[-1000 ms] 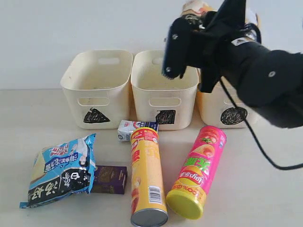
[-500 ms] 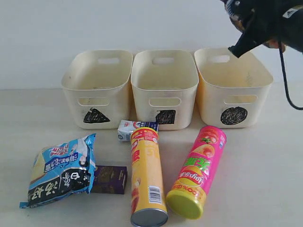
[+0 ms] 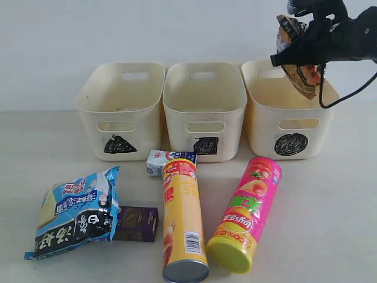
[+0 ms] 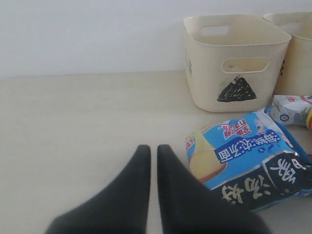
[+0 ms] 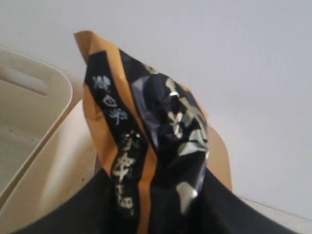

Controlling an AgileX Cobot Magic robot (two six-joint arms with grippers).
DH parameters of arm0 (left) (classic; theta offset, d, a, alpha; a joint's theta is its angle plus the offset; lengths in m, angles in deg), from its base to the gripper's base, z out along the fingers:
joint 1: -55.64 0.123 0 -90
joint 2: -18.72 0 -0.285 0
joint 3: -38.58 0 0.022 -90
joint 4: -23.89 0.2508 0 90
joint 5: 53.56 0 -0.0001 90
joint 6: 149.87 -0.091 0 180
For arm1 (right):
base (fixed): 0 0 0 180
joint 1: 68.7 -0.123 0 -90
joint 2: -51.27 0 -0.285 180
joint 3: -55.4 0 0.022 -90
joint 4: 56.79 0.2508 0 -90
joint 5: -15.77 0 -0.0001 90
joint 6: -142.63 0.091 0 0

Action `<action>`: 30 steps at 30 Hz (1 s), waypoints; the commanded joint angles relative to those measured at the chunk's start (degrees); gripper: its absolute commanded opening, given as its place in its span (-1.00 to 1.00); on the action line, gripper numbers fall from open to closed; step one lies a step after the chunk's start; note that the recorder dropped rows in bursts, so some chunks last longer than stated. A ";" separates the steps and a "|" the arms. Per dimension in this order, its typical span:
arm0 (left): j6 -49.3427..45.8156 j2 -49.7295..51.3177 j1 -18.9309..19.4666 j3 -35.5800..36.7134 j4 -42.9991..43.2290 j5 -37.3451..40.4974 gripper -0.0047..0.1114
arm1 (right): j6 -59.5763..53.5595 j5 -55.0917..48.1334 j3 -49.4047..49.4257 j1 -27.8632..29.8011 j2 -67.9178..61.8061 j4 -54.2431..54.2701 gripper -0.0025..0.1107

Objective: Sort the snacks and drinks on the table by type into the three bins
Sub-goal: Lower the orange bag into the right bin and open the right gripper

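Note:
My right gripper (image 3: 304, 54) is shut on the orange bag (image 3: 301, 81), holding it in the air over the circle bin (image 3: 265, 132). In the right wrist view the bag (image 5: 141, 122) stands up between the black fingers (image 5: 78, 214). The triangle bin (image 3: 94, 118) and square bin (image 3: 177, 127) stand to its left. On the table (image 3: 330, 224) lie the blue bag (image 3: 76, 209), the purple carton (image 3: 138, 224), the white and blue carton (image 3: 158, 162), the yellow tube (image 3: 182, 218) and the pink tube (image 3: 247, 212). My left gripper (image 4: 152, 148) is shut and holds nothing, in the air well short of the blue bag (image 4: 243, 156).
A plain white wall rises behind the bins. In the left wrist view the triangle bin (image 4: 204, 83) and the white and blue carton (image 4: 290, 108) lie beyond the blue bag. A black cable (image 3: 347, 91) hangs from the right arm.
The right arm has swung from in front of the middle and right bins over to the circle bin. The orange bag now hangs over the circle bin. The items on the table have not moved.

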 commanded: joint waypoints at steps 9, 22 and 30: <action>0.42 -0.05 -0.01 0.16 0.01 -0.12 -0.84 | 6.84 -0.02 -5.95 0.58 -7.47 0.80 0.04; 0.42 -0.05 -0.01 0.16 0.01 -0.12 -0.84 | 5.35 -1.93 -5.95 0.58 -7.24 0.69 0.33; 0.42 -0.05 -0.01 0.16 0.01 -0.12 -0.84 | -0.64 -13.67 -5.95 0.58 -0.69 0.54 -0.28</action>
